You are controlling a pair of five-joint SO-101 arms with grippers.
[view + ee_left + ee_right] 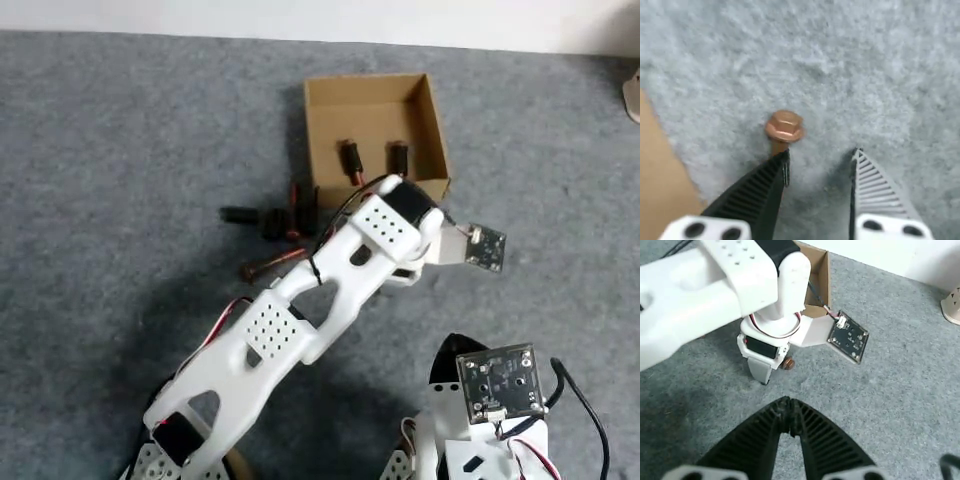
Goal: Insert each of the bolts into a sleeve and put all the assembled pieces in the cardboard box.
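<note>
Grey carpet point(100, 150) covers the whole table. L arm point(300, 310), white, runs diagonally from near left to centre. Its wrist sits just near of the cardboard box point(325, 95), by the box's near-right corner. R arm point(480, 440) sits at near right, wrist camera board facing up.

The box lies far-centre, open top. Inside, by its near wall, are two assembled pieces point(352, 160), dark sleeve w/ copper bolt, side by side and a little apart.

L gripper point(820, 157): fingers part open, nothing between them, pointing down at the carpet just beside the box wall. Right wrist view shows it low over the carpet, just near of the box corner.

R gripper point(789, 404): fingers pressed together, holding nothing, over bare carpet near of the L gripper.

Left of the box on the carpet lies a black sleeve point(240, 214). Btwn it and the box is a cluster point(292, 212) of dark sleeves and a copper bolt; can't tell how they're stacked. Near of the cluster lies a loose bolt point(275, 264), its right end hidden under the L arm.

Lying bolt point(784, 126): copper, hex head pointing right, just beside one L fingertip point(775, 172) and outside the gap. Its shank is partly hidden behind that finger, so can't tell if they touch.
</note>
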